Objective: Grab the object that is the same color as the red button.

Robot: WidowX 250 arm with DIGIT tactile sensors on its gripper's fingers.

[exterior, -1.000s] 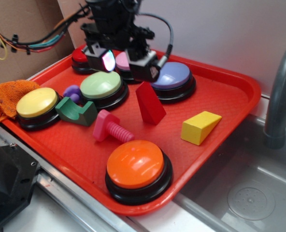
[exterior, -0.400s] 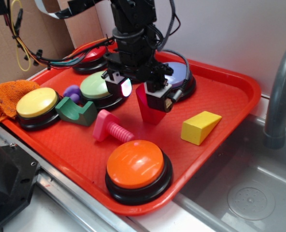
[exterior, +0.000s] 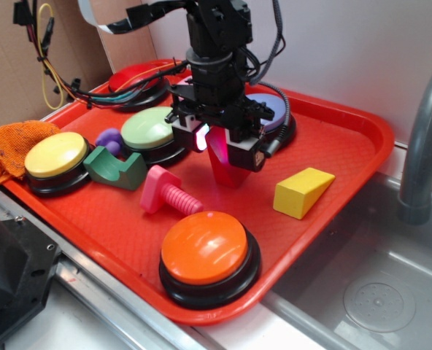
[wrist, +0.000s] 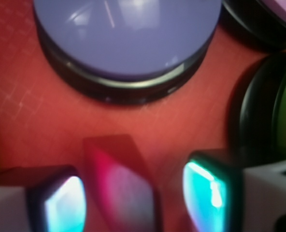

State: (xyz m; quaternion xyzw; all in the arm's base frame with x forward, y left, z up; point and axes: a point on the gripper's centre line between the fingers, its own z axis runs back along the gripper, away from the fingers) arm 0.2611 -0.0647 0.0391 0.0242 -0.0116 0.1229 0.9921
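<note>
The object, a red wedge block (exterior: 228,169), stands upright mid-tray. My gripper (exterior: 220,144) is lowered over it and open, one finger on each side. In the wrist view the red wedge (wrist: 121,186) sits between the two glowing pads (wrist: 63,208), with a small gap at the left pad and a wider one at the right. The gripper (wrist: 135,198) has no hold on it. The red button (exterior: 132,76) is at the tray's back left, partly covered by cables.
On the red tray (exterior: 362,120) are a yellow wedge (exterior: 302,191), pink bolt (exterior: 168,191), orange button (exterior: 205,248), green button (exterior: 152,127), yellow button (exterior: 55,153), green block (exterior: 117,166) and purple button (wrist: 128,34). An orange cloth (exterior: 8,146) lies left, a faucet (exterior: 424,146) and sink right.
The gripper lowered almost straight down until its open fingers stand either side of the red wedge. The wedge has not moved.
</note>
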